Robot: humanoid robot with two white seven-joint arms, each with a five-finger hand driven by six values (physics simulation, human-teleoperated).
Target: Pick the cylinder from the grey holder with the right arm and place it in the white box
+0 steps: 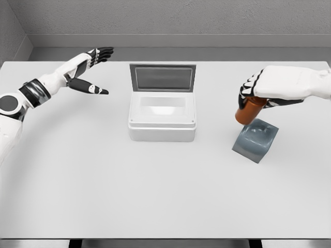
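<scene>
Head view: right robot hand [257, 92] clamps cylinder [247, 111], top hidden; left robot hand [93, 64] spread.

A wide white table [165, 196] fills most of the view, its top smooth and evenly lit, with only faint soft shadows on it. Its far edge runs straight across the upper part of the picture, and its near edge shows at the bottom, where dark gaps (legs or floor, too little shows to tell) sit beneath it. Behind the table rises a grey wall [176, 15] with a rough, speckled finish, and a paler band [176, 40] runs along its base. A second grey wall [10, 26] meets it at the upper left corner.
</scene>
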